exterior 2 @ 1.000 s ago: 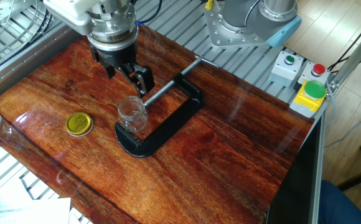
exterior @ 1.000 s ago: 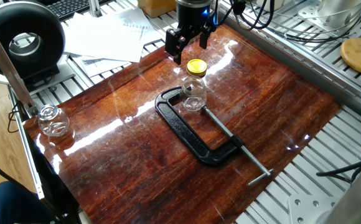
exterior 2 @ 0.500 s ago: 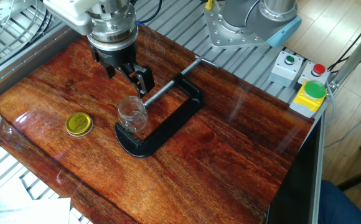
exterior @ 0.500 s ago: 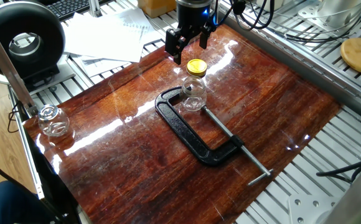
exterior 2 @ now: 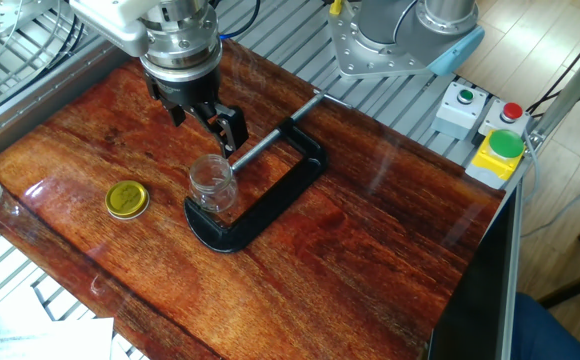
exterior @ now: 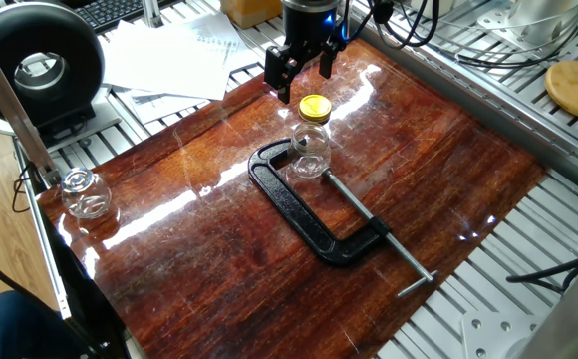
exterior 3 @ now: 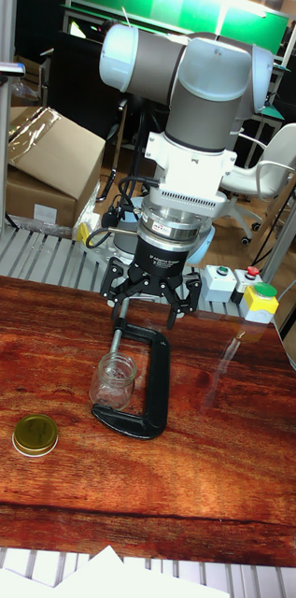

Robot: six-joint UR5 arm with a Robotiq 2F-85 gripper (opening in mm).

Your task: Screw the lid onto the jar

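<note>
Gripper (exterior 2: 205,122) spread wide, holding nothing, hanging above tabletop near jar (exterior 2: 212,185), not touching. Jar upright, uncapped, mid-tabletop, seated in mouth of black C-clamp (exterior 2: 226,236). Lid (exterior 2: 127,199) flat on tabletop, apart from jar, closer to tabletop edge. Second glass jar (exterior: 85,192) at tabletop corner.

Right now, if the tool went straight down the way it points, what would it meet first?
Probably the black clamp or the jar set in it; depth is unclear. Not the lid, which lies well aside.
</note>
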